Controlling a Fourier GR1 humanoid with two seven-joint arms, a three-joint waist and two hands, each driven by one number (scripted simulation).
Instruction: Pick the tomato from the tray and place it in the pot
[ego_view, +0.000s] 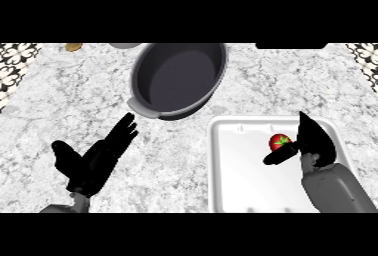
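A small red tomato (278, 141) with a green stem lies in the white tray (236, 170) at the right. My right hand (314, 140) is over the tray, right beside the tomato; its thumb is in front of the tomato and its fingers stand straight up just right of it, not closed around it. The dark grey pot (179, 77) stands at the top centre, tilted in view, nothing inside. My left hand (96, 157) rests open at the lower left, fingers pointing up toward the pot.
A small brown object (72, 47) and a grey round object (125, 45) sit at the counter's far edge. Patterned tiles (16, 57) border the far corners of the marble counter (66, 95).
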